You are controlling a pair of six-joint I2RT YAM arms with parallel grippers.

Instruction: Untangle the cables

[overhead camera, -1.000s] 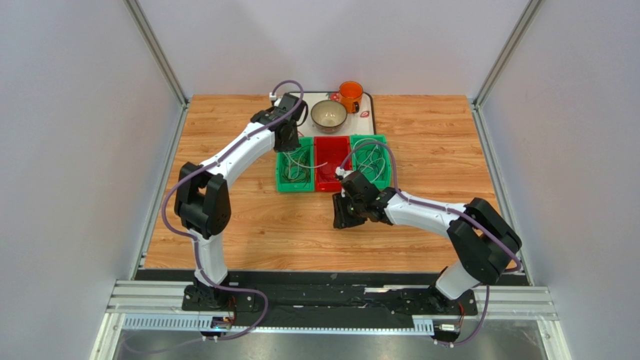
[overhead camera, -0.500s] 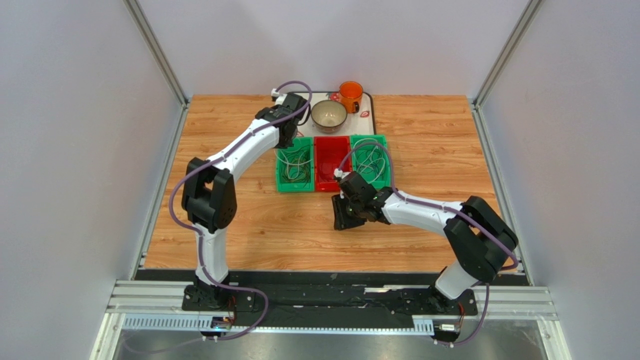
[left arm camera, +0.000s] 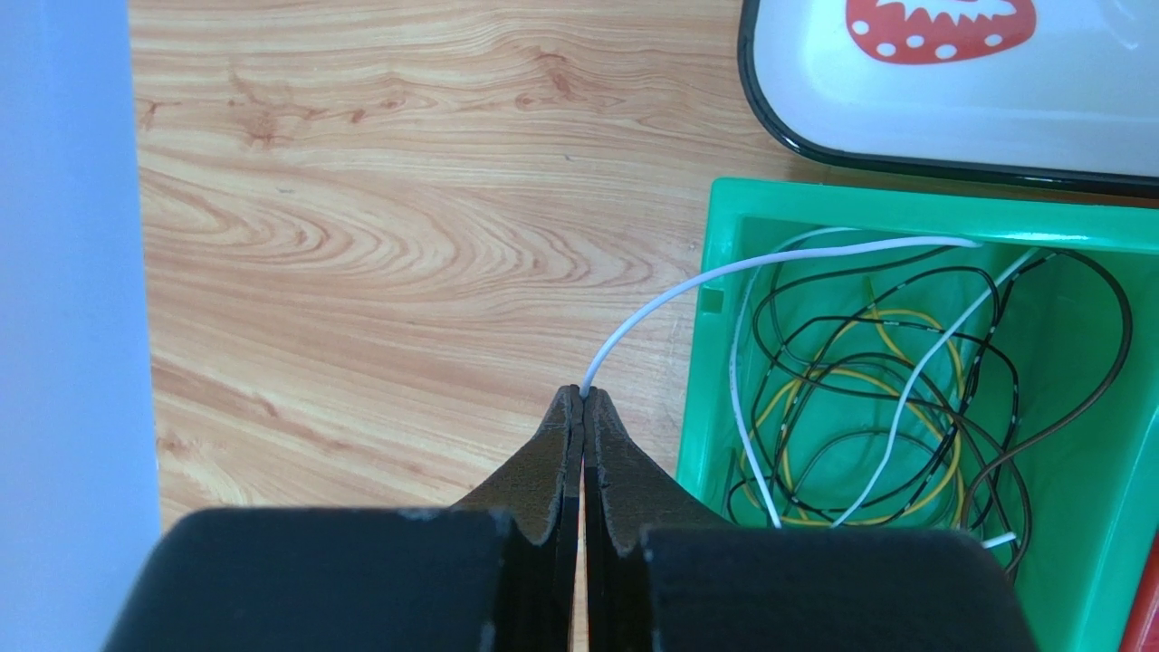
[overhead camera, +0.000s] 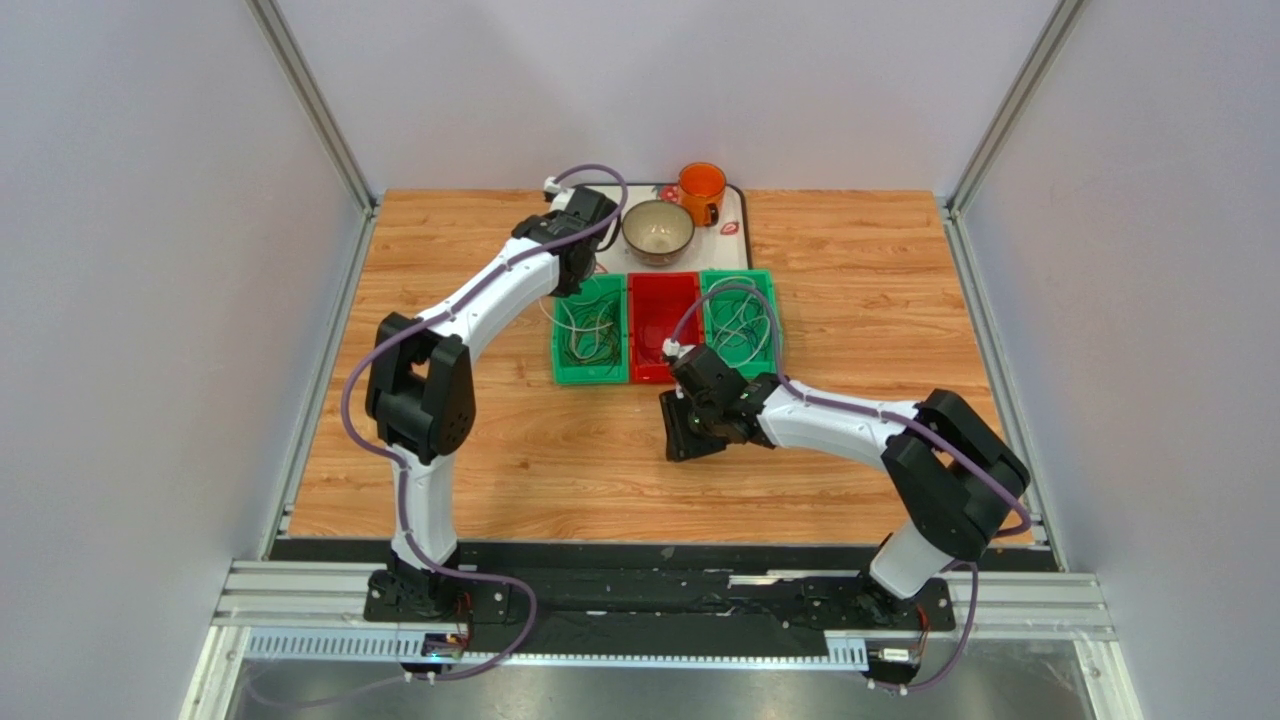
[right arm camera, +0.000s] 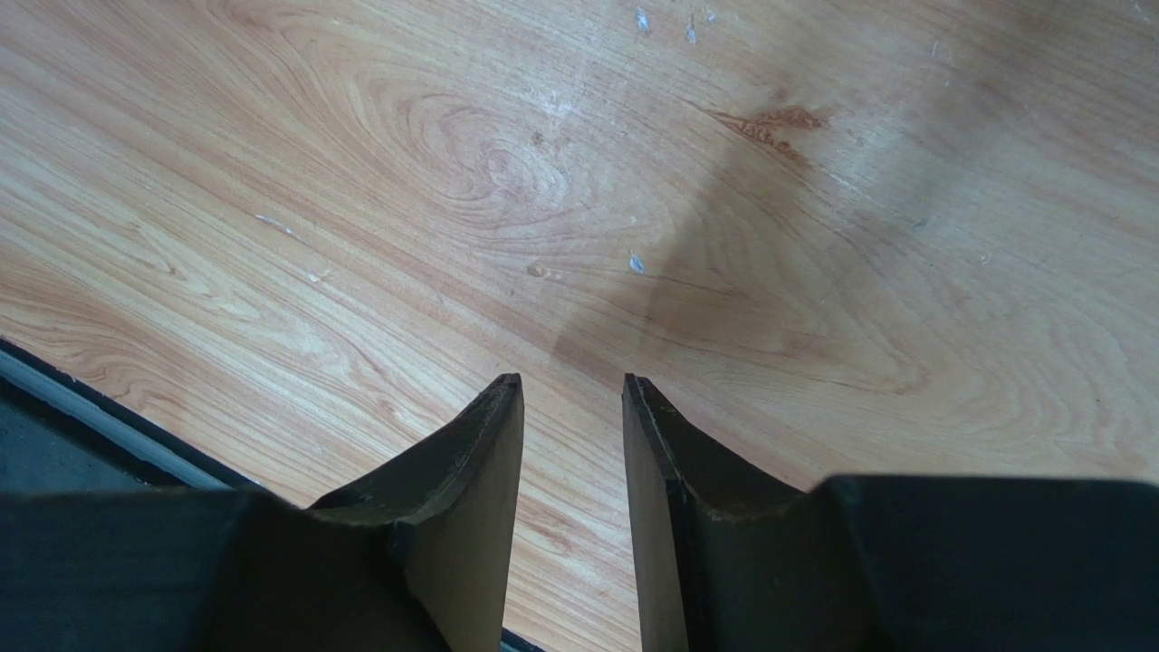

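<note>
Left pincer [left arm camera: 584, 414]: jaws pressed shut on the white cable [left arm camera: 708, 279] some way back from its tip, just outside the green bin [left arm camera: 898, 204], above the surface [left arm camera: 354, 231]. The free end arches over the bin's wall and out above the bin, where black and yellow cables [left arm camera: 871, 394] lie looped. Right pincer [right arm camera: 573, 408]: part open, empty, well apart from the bin. Recommended: draw the strand slowly away from the bin, pausing if other loops lift.

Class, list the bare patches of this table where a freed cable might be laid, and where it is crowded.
Bare wood: right of the right green bin out to the table edge; left of the left green bin; the near strip around the right gripper. Crowded: both bins, holding cables; the tray with bowl and mug.
</note>
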